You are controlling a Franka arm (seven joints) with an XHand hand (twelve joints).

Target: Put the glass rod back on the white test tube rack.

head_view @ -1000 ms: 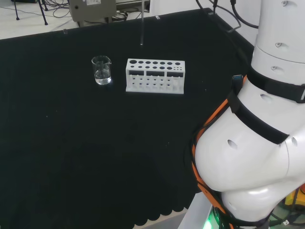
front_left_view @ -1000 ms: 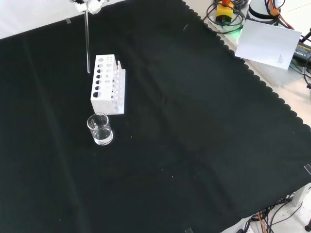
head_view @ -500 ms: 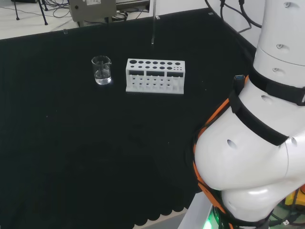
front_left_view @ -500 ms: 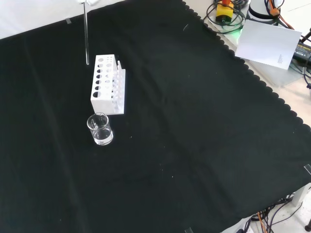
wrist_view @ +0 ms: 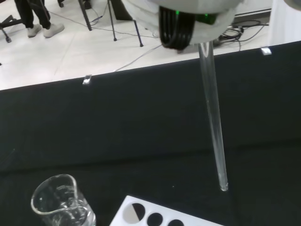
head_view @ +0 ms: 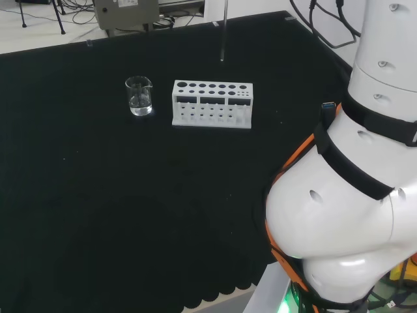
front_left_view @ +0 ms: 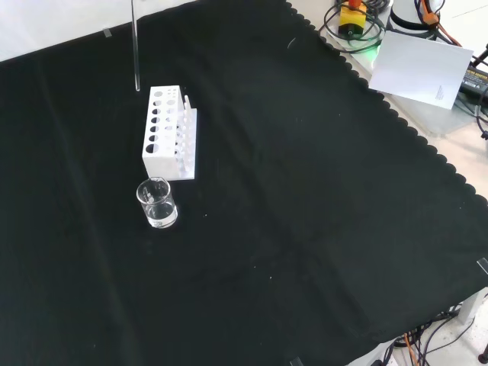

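Head view: the white test tube rack (head_view: 212,104) stands on the black cloth (head_view: 130,195), its top rows of round holes open. To the left of the rack, just beside it but apart, stands a small clear beaker (head_view: 139,96) with a little clear liquid in its bottom. The glass rod (head_view: 223,29) hangs upright in the air beyond the rack, its lower tip above the cloth behind the rack's right half and clear of the holes. The arm's big white links (head_view: 352,195) stand well to the right of the rack and do not cover it.

Front view: the rack (front_left_view: 169,132) runs away from the camera, with the beaker (front_left_view: 157,203) just nearer than its near end. The rod (front_left_view: 135,42) comes down from the view's top edge, upright, and its tip ends just beyond the rack's far left corner, off the rack. Nothing stands between the rod and the rack. A white sheet of paper (front_left_view: 419,67) and cables lie off the cloth, far to the right of the rack.

Wrist view: the hand (wrist_view: 188,14) is a blurred white and black mass from which the rod (wrist_view: 214,122) slants down; its finger posture cannot be told. The rod's tip hangs over bare cloth just beyond the rack's (wrist_view: 155,216) corner holes, and the beaker (wrist_view: 61,202) sits beside the rack's left end.
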